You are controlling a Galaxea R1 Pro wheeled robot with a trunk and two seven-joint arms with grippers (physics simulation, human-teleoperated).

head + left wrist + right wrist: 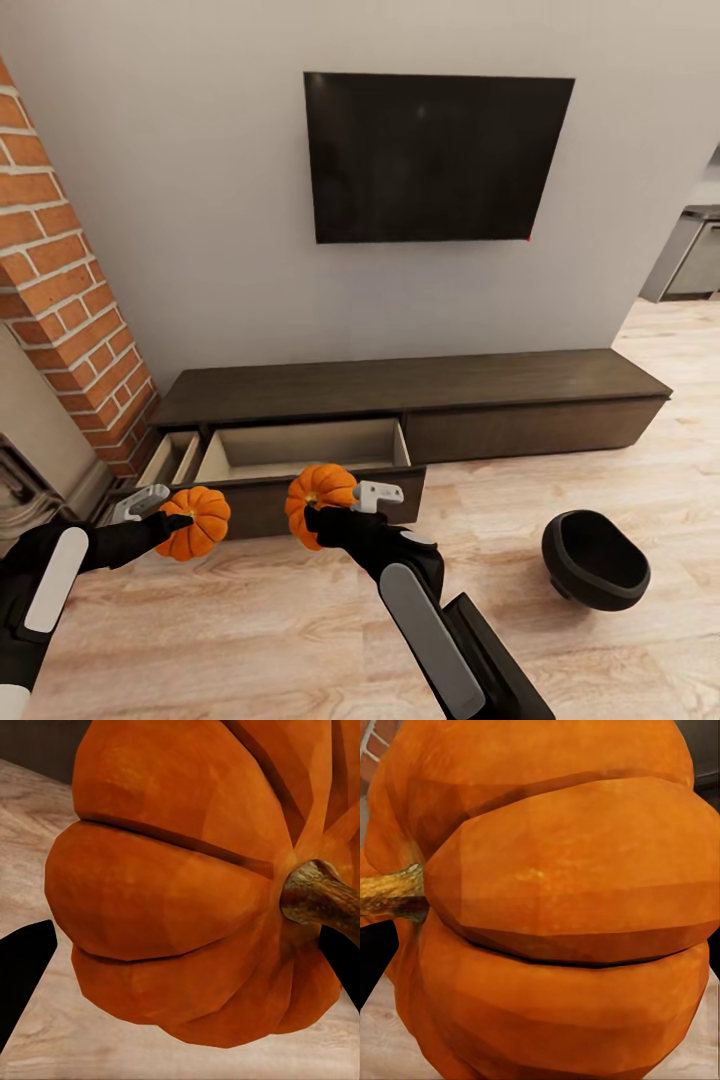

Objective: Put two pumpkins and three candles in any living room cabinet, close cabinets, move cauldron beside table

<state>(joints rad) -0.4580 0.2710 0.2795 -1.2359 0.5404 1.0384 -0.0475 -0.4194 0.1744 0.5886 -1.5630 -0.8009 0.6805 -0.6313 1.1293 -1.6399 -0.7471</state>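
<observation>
I hold one ribbed orange pumpkin in each hand. My left gripper (178, 522) is shut on the left pumpkin (197, 522), which looms large in the left wrist view (180, 885). My right gripper (322, 512) is shut on the other pumpkin (318, 498), close up in the right wrist view (555, 907). Both hang just in front of the long dark brown cabinet (420, 385), whose wide left drawer (300, 450) stands open with a pale bare interior. The black cauldron (594, 560) sits on the floor to my right. The candles are out of view.
A narrower drawer (170, 458) at the cabinet's left end is also open. A brick column (70, 300) rises at the left. A black TV (435, 155) hangs on the wall above the cabinet. Grey kitchen units (690, 255) show at far right. Pale wood floor (620, 480) stretches rightward.
</observation>
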